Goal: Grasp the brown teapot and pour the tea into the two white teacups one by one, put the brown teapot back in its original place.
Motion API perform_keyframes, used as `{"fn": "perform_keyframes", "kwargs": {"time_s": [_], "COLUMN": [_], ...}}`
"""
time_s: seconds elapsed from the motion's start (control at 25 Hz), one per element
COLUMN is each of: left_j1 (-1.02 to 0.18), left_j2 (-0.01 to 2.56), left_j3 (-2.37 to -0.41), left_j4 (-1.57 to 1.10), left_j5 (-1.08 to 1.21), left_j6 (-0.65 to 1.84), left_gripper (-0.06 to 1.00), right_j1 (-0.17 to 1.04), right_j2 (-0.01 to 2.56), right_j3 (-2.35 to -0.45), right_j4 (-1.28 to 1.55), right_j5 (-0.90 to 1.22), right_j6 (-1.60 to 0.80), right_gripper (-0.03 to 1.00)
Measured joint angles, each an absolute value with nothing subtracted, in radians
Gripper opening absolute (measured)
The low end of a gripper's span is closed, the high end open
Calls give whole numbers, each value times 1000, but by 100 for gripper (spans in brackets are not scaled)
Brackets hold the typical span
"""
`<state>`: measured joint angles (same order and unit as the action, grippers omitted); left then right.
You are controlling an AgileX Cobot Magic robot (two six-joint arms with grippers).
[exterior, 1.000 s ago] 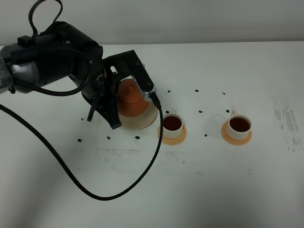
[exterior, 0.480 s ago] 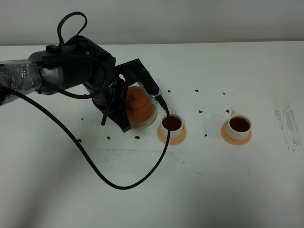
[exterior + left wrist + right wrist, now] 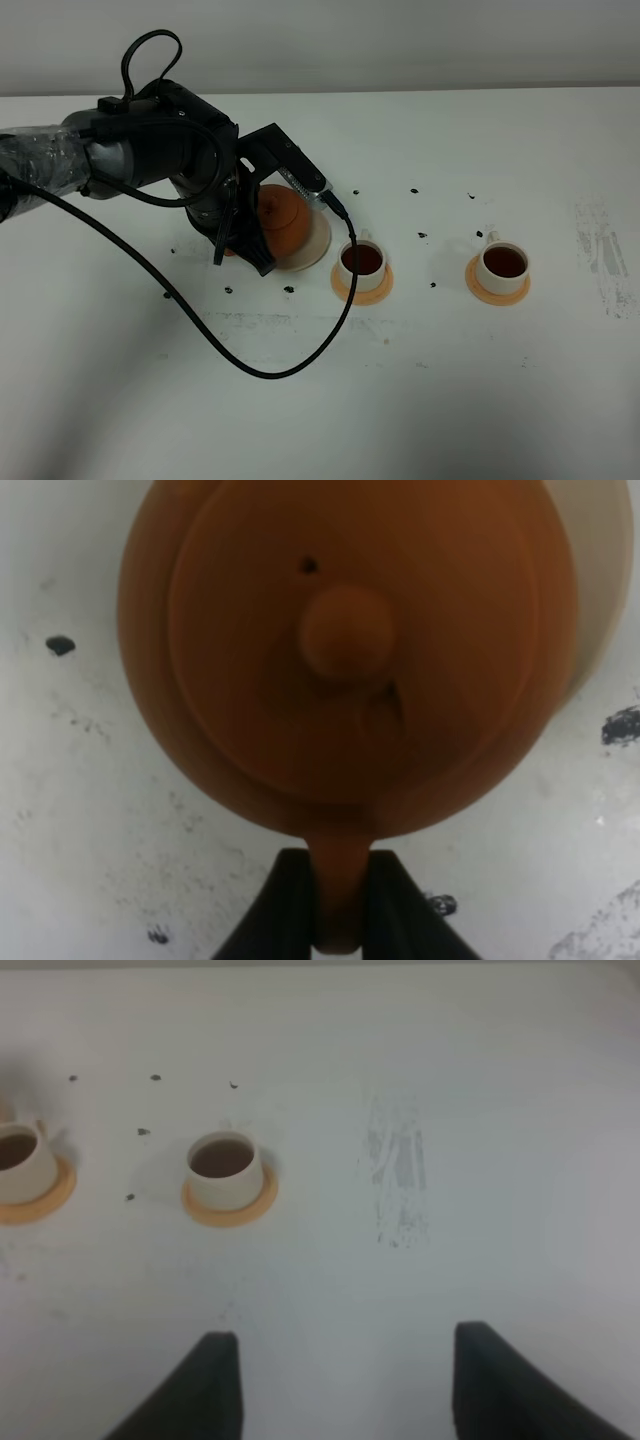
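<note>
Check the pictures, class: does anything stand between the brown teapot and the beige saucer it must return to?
Nothing visible does. The brown teapot, its handle held by the left claw, is already over the beige saucer, clear of both teacups.

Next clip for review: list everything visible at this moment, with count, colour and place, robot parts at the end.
Round clay teapot: one, reddish-brown, over the beige saucer, handle clamped by the left gripper.
Round saucer: one, pale beige, left of the cups, under the teapot.
Small cylindrical teacups: two, cream-white, both holding dark tea; near cup beside the saucer, far cup to its right.
Round coasters: two, orange, one under each cup.
Table: one, white, with dark specks and a grey smudge at right.
Left gripper: black, shut on the teapot's handle.
Right gripper: black, open, empty, above bare table right of the cups.
</note>
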<state>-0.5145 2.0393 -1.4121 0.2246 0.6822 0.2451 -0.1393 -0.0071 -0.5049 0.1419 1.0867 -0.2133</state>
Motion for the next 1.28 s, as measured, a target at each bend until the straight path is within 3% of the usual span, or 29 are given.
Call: {"fn": "perform_keyframes", "kwargs": {"time_s": [0.2, 0.52, 0.96, 1.28], "left_j1": [-514, -514, -534, -438], "left_j2": [2039, 2034, 1812, 1507], "left_j3": [-1412, -1413, -1391, -1224], "left_j4": [225, 227, 254, 239], "left_j5": [686, 664, 807, 873], "left_j6": [230, 228, 226, 226], "left_gripper": [16, 37, 38, 38], "right_j1": [-139, -139, -139, -139], "right_j2": [-7, -7, -7, -7], "right_j3": [-505, -505, -505, -505], "right_j4": [142, 142, 142, 142], "right_j5": [1087, 1087, 1087, 1087], "right_j6": [-213, -213, -213, -213], "right_gripper": [49, 49, 49, 49]}}
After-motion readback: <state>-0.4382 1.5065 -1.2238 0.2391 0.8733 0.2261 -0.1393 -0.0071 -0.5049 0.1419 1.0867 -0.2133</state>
